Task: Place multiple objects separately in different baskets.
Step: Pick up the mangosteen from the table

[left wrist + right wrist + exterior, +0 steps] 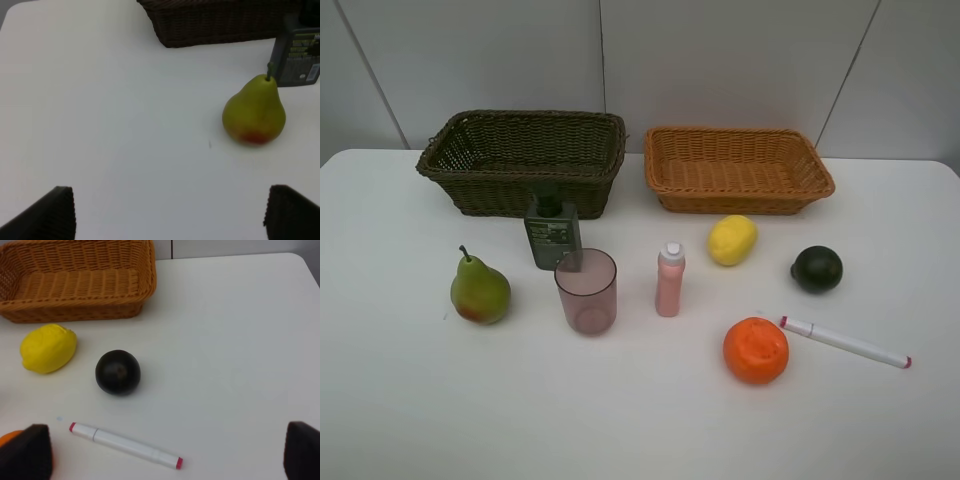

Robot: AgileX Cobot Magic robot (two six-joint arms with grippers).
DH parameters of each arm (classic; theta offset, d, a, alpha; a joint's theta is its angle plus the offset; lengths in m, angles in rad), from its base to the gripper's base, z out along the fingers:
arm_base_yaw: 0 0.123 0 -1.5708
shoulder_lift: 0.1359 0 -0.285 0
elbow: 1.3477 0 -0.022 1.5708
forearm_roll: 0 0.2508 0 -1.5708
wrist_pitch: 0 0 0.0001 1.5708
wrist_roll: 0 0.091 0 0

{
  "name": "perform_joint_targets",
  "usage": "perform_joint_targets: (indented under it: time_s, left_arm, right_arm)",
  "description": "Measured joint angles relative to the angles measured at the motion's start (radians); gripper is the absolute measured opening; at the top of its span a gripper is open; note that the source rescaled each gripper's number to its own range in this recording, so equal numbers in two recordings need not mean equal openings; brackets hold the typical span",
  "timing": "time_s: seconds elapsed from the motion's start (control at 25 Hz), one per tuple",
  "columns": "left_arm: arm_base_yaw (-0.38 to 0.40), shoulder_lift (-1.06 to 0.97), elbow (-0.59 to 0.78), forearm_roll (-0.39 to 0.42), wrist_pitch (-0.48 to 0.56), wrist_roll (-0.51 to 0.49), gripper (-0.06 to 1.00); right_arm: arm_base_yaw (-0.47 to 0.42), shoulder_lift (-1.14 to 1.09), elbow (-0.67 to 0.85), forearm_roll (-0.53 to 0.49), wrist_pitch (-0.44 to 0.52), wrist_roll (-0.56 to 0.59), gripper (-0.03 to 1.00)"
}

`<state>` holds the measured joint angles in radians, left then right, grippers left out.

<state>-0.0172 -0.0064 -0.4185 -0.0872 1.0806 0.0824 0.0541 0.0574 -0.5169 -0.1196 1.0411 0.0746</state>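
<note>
Now | left jaws: spread, near pear (254,112) | right jaws: spread, near dark fruit (118,372) and marker (125,445) | all on desk (420,400)

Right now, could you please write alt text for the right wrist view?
A dark green fruit sits on a white table, a lemon beside it and a white marker nearer the camera. A tan basket stands beyond them; the open right gripper frames the scene.

We see the left basket (520,118) and right basket (740,133) side by side at the back of the tabletop (620,420), a pump bottle (553,235) before the first, a lemon (732,240) before the second. Nearer stand pear (479,290), cup (586,292), small bottle (670,281) and round fruit (817,268), left to right; orange (756,350) and marker (845,342) lie nearest.
</note>
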Motion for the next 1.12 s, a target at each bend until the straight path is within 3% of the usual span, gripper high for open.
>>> perform_joint_targets:
  time_s: [1.12]
  left_arm:
    - [0.000,0.000,0.000,0.000,0.000,0.000,1.00]
  right_arm:
    - [0.000,0.000,0.000,0.000,0.000,0.000,0.97]
